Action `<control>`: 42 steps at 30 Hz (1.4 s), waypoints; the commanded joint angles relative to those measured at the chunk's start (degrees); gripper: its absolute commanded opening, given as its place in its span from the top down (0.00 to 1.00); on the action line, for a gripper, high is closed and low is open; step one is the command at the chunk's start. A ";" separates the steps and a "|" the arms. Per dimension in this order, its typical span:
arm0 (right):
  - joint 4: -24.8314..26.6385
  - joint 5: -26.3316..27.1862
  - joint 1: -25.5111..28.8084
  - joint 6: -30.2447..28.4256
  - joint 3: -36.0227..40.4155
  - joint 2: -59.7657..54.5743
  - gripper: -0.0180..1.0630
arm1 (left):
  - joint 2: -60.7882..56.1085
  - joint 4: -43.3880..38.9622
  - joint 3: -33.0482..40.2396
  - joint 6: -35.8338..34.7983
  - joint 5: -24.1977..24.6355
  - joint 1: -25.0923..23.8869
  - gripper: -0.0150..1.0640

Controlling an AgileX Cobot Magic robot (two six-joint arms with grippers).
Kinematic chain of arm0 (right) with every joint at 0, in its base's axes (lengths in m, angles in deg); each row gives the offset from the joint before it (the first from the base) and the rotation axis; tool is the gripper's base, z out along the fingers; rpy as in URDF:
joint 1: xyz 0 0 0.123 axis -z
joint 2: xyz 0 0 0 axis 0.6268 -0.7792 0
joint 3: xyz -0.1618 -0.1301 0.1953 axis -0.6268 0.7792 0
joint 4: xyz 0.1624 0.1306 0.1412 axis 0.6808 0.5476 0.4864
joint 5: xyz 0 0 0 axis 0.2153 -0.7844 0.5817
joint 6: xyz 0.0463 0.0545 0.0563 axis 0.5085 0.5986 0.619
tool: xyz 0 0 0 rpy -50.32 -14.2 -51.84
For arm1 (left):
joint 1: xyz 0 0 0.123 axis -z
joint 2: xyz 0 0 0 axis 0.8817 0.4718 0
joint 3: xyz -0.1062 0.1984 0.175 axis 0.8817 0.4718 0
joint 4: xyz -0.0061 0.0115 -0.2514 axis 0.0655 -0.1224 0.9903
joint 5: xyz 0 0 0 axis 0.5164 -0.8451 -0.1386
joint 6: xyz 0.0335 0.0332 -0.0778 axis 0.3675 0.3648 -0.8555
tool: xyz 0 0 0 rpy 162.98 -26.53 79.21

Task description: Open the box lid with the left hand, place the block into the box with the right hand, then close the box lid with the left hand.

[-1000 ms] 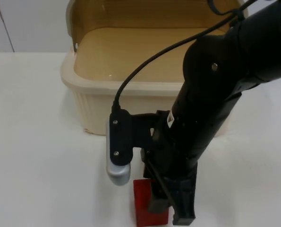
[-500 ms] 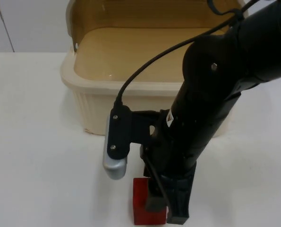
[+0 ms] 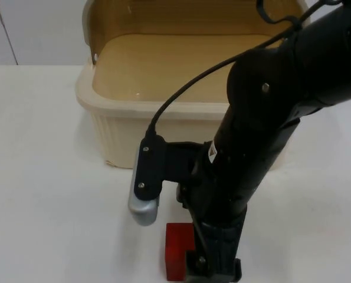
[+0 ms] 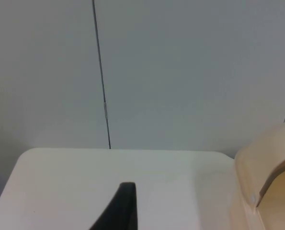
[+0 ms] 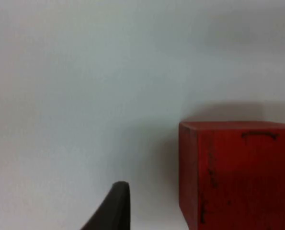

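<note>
The beige plastic box [image 3: 151, 115] stands at the back of the table with its translucent lid [image 3: 181, 15] swung up and back, and its inside is bare. A red block [image 3: 177, 250] lies on the white table near the front edge. My right gripper [image 3: 213, 268] is down at the block's right side and covers part of it. In the right wrist view the block [image 5: 233, 175] sits beside a black fingertip [image 5: 114, 205] with a clear gap between them, so the gripper is open. My left gripper [image 4: 125, 208] waits off to the left, above the table, facing the wall beside the lid's edge [image 4: 269, 158].
The right arm [image 3: 269, 130] crosses in front of the box's front wall. Bare white table [image 3: 51, 194] spreads to the left of the block. The grey partition wall [image 4: 180, 72] closes off the back.
The right gripper has opened wider over the red block, hiding more of it. Box and lid are unchanged.
</note>
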 commanded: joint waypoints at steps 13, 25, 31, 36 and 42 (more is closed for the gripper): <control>-0.41 -0.85 -0.31 -0.89 -0.07 -4.38 0.60 | -0.42 -0.46 -0.38 0.21 0.06 -0.18 0.01; -8.08 3.20 -0.31 9.98 -0.07 4.52 0.98 | -0.42 -0.69 -0.38 0.61 0.06 -0.18 0.01; -8.32 5.10 -0.31 13.13 -0.07 13.30 0.98 | -0.42 -0.81 -0.38 0.54 0.06 -0.18 0.01; -8.32 7.91 -0.31 16.89 -0.07 19.97 0.98 | -0.42 -0.81 -0.38 0.54 0.06 -0.18 0.01; -9.33 12.18 -0.31 27.72 -0.07 26.59 0.98 | -0.42 -0.81 -0.38 0.54 0.06 -0.18 0.01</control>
